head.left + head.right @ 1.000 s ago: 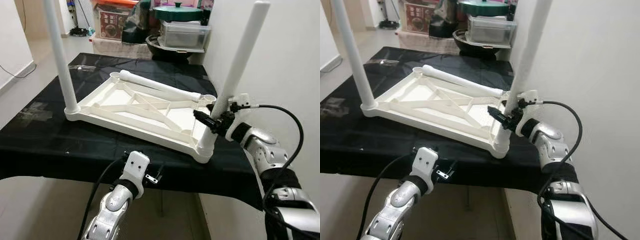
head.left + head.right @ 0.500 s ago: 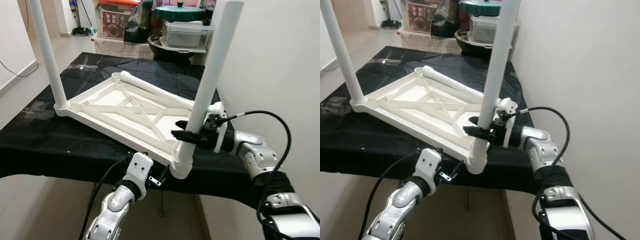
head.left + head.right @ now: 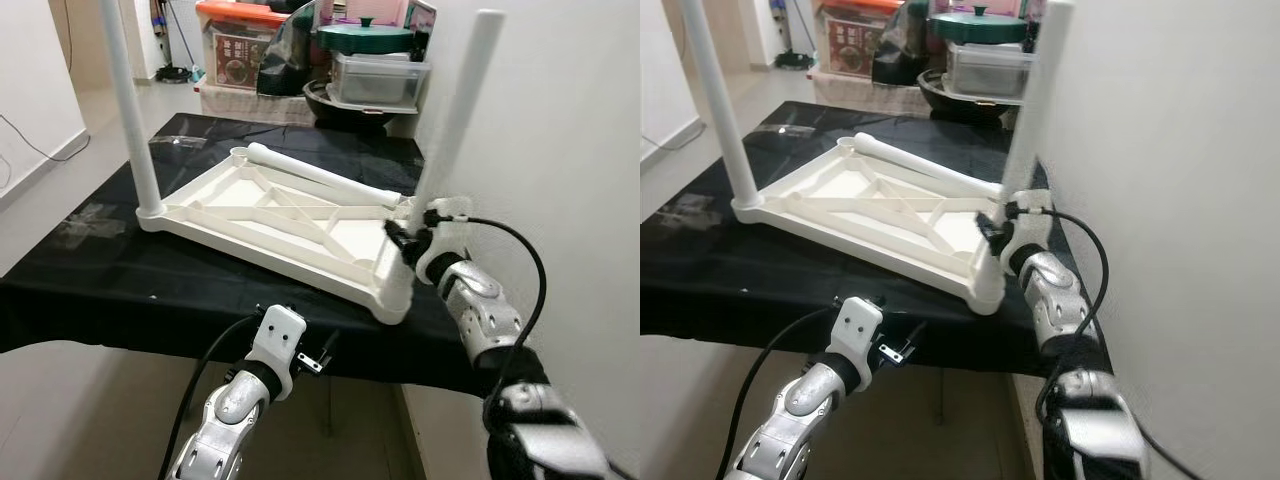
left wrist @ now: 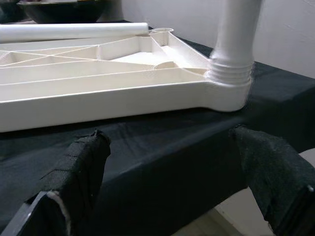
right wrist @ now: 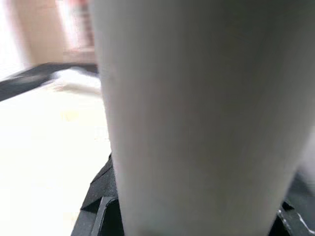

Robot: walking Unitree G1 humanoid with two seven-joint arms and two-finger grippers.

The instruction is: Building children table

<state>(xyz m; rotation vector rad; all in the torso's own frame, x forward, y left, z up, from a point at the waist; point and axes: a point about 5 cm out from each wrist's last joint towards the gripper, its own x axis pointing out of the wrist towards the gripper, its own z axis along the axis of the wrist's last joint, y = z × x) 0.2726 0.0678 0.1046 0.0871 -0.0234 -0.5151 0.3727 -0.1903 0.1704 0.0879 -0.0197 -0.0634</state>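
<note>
Tabletop (image 3: 270, 215) lies upside down on the black-covered bench (image 3: 120, 290), two legs up: one at 10 o'clock (image 3: 128, 100), one at 3 o'clock (image 3: 452, 110), and a loose leg (image 3: 320, 175) across the far side. Half a second ago the top hung off the front edge and the right leg leaned; now it sits back on the bench, so the leg looks seated. Right gripper (image 3: 408, 238) fingers clamped on that leg. Left gripper (image 3: 300, 352) below the front edge, fingers (image 4: 78, 167) apart. White wall at 3 o'clock, pots and boxes (image 3: 365, 65) at 12.
</note>
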